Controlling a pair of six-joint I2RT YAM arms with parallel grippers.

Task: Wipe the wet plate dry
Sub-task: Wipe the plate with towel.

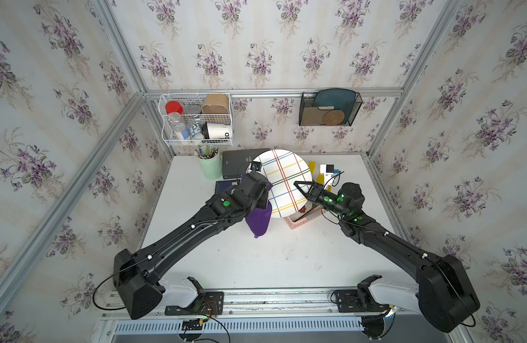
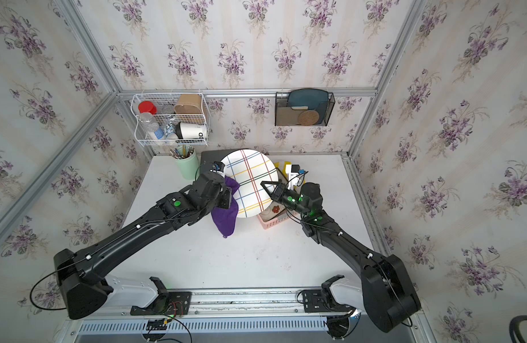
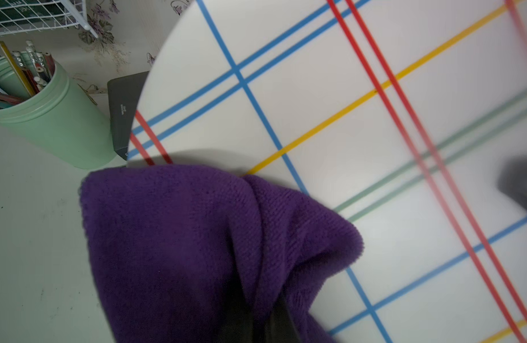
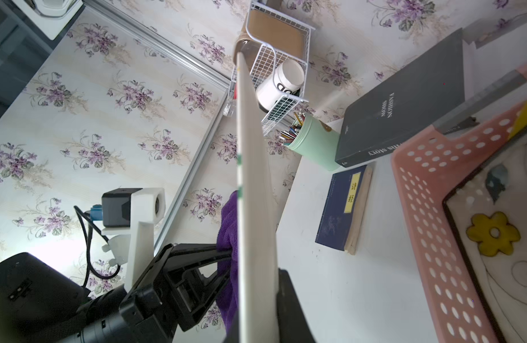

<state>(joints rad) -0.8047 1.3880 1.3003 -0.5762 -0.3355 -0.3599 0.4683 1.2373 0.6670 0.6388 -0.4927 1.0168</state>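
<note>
Holding a striped plate (image 1: 286,181) up off the white table (image 1: 256,261), with a purple cloth (image 1: 258,221) against its edge.

Nearest, the cloth hangs from the left gripper (image 2: 225,198), whose jaws are pinched tight on it; its upper fold lies over the plate's left rim. The right gripper (image 1: 298,185) clamps the plate's opposite rim, one jaw on each face, and the plate stands tilted in the air. Under the plate's near right edge sits a pink basket (image 1: 304,221). Behind lie a blue book (image 4: 342,208) and a grey book (image 1: 237,163), beside a green cup (image 1: 211,166) of pencils. On the back wall hang a white wire basket (image 1: 197,118) and a black mesh rack (image 1: 330,110).
</note>
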